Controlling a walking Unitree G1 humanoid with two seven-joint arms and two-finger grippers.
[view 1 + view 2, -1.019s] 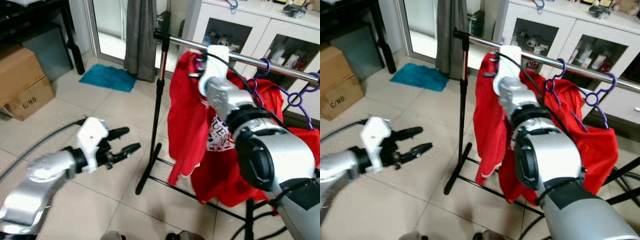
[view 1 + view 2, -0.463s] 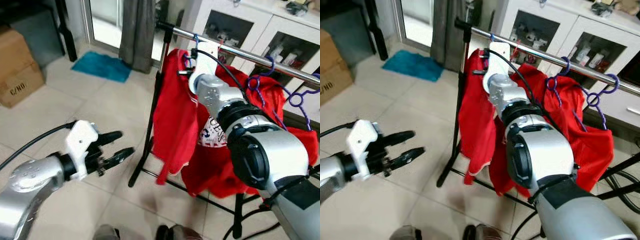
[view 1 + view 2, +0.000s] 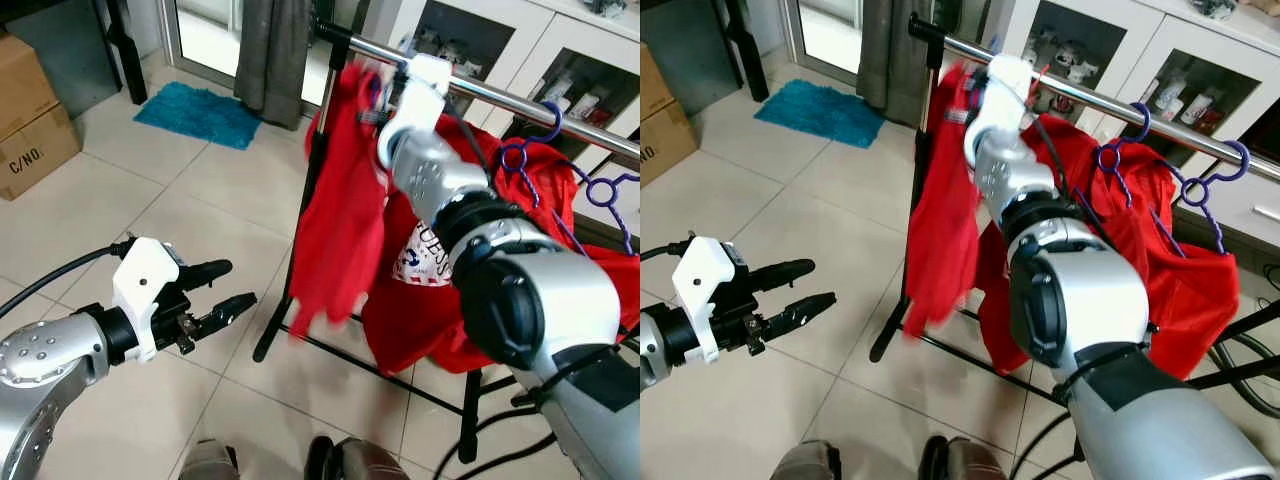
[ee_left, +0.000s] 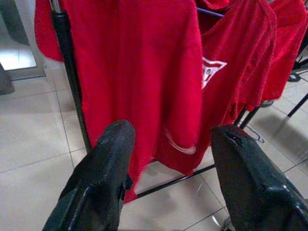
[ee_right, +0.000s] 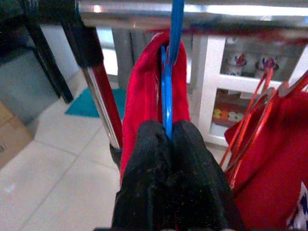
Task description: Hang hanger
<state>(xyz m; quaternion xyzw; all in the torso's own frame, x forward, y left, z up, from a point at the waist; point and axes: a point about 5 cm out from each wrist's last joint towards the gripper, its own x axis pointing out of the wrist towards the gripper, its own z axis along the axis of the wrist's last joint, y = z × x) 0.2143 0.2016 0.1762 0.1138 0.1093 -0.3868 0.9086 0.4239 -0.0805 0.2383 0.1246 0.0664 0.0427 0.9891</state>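
At nine o'clock in the head views, a brown cardboard box [image 3: 30,105] sits on the pale tiled floor [image 3: 130,190], and a teal fringed mat [image 3: 198,115] lies up at eleven o'clock beside a grey curtain [image 3: 272,50]. Low at eight o'clock, the left gripper [image 3: 222,293] hovers above the tiles with its jaws released and nothing between them; in its wrist view the two black fingers [image 4: 103,173] stand apart, pointing at the hanging red cloth.

Moving to centre, the black upright post of the garment rack [image 3: 310,210] rises to a shiny silver rail [image 3: 500,95]. A red T-shirt [image 3: 340,230] dangles just right of the post, blurred with motion. At twelve o'clock the right gripper [image 5: 168,139] is up at the rail, its jaws clenched on the thin blue plastic hanger [image 5: 169,82] that carries that shirt; the hanger's hook reaches the rail, though I cannot tell whether it sits over it.

Over at two o'clock, another red shirt with a white printed crest [image 3: 425,262] hangs behind the silver arm, with purple hangers [image 3: 540,135] hooked on the rail and a white glass-fronted cabinet [image 3: 560,70] behind.
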